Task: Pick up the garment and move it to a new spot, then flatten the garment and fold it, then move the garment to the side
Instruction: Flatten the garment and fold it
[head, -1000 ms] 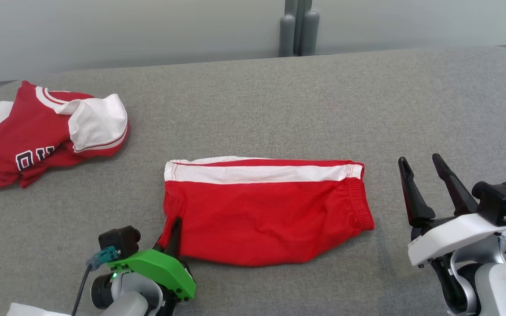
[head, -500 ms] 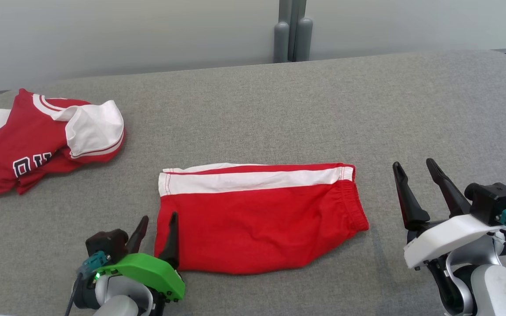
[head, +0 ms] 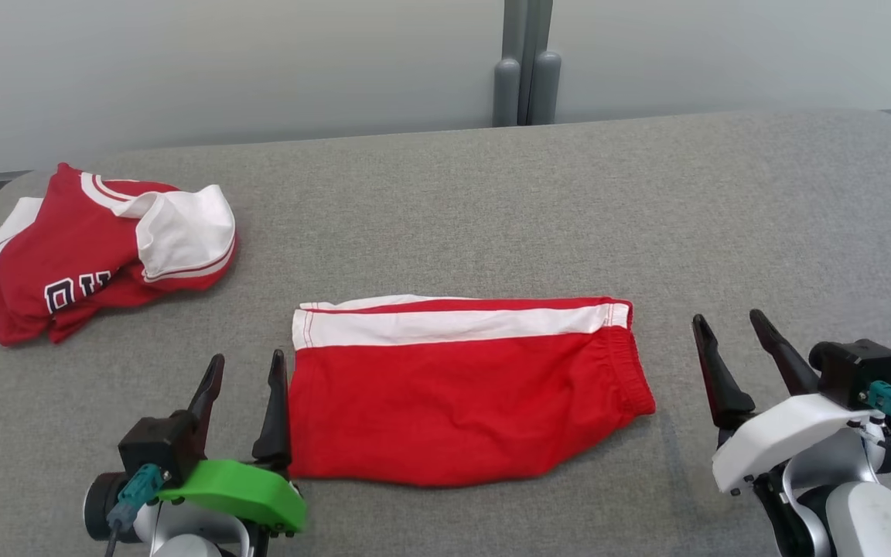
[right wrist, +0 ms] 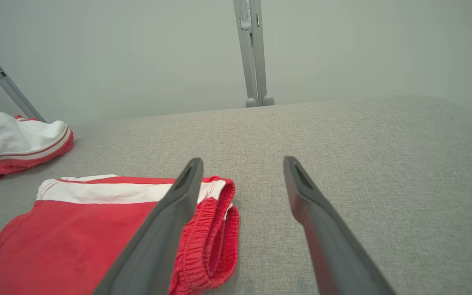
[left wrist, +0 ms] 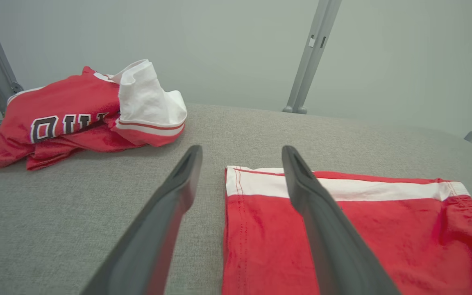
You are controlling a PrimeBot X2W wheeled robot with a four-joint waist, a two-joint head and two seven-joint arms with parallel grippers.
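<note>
scene: shorts (head: 469,394) lie flat on table (head: 492,193); they look folded in half, with two layers showing at waistband (head: 629,371) in the right wrist view
shorts axis: long axis runs left-right across the robot's front; hem (head: 302,394) end on robot's left, waistband end on its right; white stripe (head: 453,325) along the far edge
left gripper (head: 248,357): fingers spread wide, nothing held; sits at the hem end of the shorts, inner finger just beside the hem edge; in the left wrist view the hem edge falls between the two fingers; cannot tell if it touches the cloth
right gripper (head: 726,317): fingers spread wide, empty; right of the waistband, near but apart, bare table between
nearer arm: left, already at the shorts; right needs a short reach leftward to the waistband
jersey (head: 105,247): crumpled heap, well left of the shorts and farther back; not in the way
stage (guess): lengthwise fold looks done, near edge uneven; cross fold or move aside is left to do
key relation: shorts lie between the grippers, one end facing each; a cross fold would carry the hem along the long axis toward the waistband
risk (guess): thin flat cloth, so a hem pinch may catch only the top layer and open the fold
</note>
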